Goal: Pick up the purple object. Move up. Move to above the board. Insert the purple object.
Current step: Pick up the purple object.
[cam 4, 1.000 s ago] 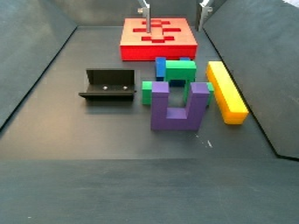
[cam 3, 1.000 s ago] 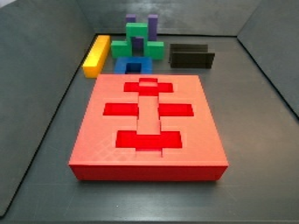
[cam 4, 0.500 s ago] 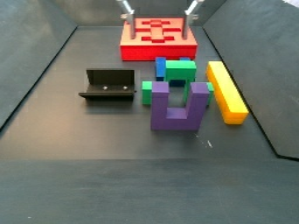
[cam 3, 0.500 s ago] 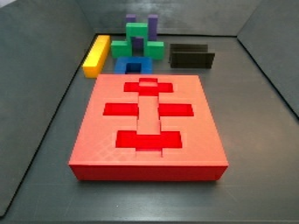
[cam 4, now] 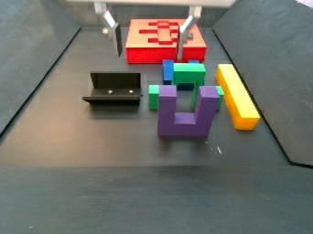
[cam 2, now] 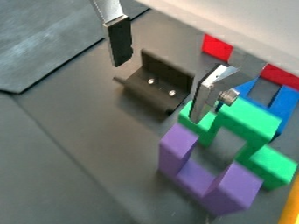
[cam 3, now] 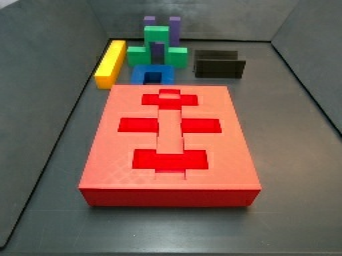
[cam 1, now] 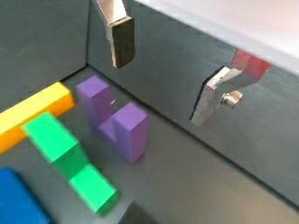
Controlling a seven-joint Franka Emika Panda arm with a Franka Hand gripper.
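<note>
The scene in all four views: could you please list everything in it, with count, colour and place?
Purple object: one, purple, U-shaped, standing on the floor, untouched, nearest the camera in this side view.
Green block: one, green, just behind the purple object.
Blue block: one, blue, between the green block and the board.
Yellow bar: one, yellow, lying on the floor alongside the blocks.
Board: one, red with darker recesses, flat on the floor.
Fixture: one, dark, on the floor across from the yellow bar.
Gripper: one, silver fingers, open, nothing between them, hanging in front of the board.
</note>
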